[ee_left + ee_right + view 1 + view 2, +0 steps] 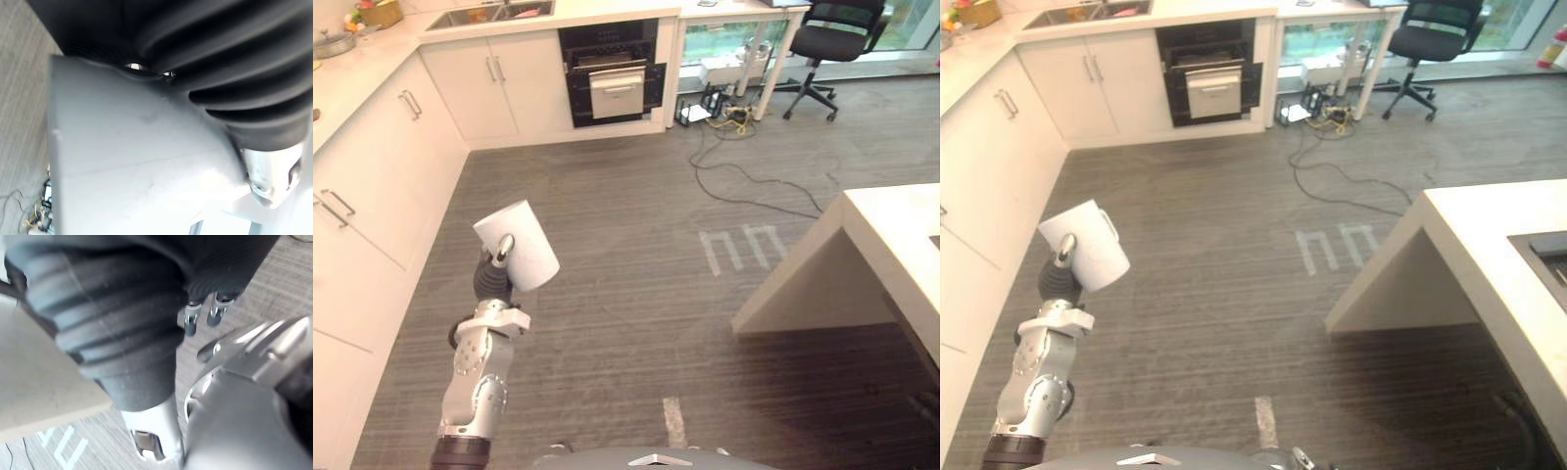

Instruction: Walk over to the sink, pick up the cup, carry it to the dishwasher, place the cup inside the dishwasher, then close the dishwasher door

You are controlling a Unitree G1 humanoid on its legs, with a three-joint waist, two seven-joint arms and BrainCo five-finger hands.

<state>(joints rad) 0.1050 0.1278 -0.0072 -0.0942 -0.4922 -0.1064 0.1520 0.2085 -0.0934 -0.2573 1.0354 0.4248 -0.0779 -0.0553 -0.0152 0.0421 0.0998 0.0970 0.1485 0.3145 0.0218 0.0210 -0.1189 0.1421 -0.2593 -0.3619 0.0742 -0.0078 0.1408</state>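
place: kitchen | white cabinets (475, 88) | sink (460, 17) | dishwasher (612, 83), seemingly built-in

No legible text anywhere, just white bracket-shaped marks (741, 248) on the floor (607, 196).

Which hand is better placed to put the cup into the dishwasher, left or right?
Left. The left hand grips the white cup, with the dishwasher ahead across the floor; the right hand is away from the cup.

The left arm (475, 387) enters at 7 o'clock, its forearm raised toward 12 o'clock; the left robot hand (495, 277) clasps the cup (527, 243). The right robot hand (132, 377) shows in its wrist view.
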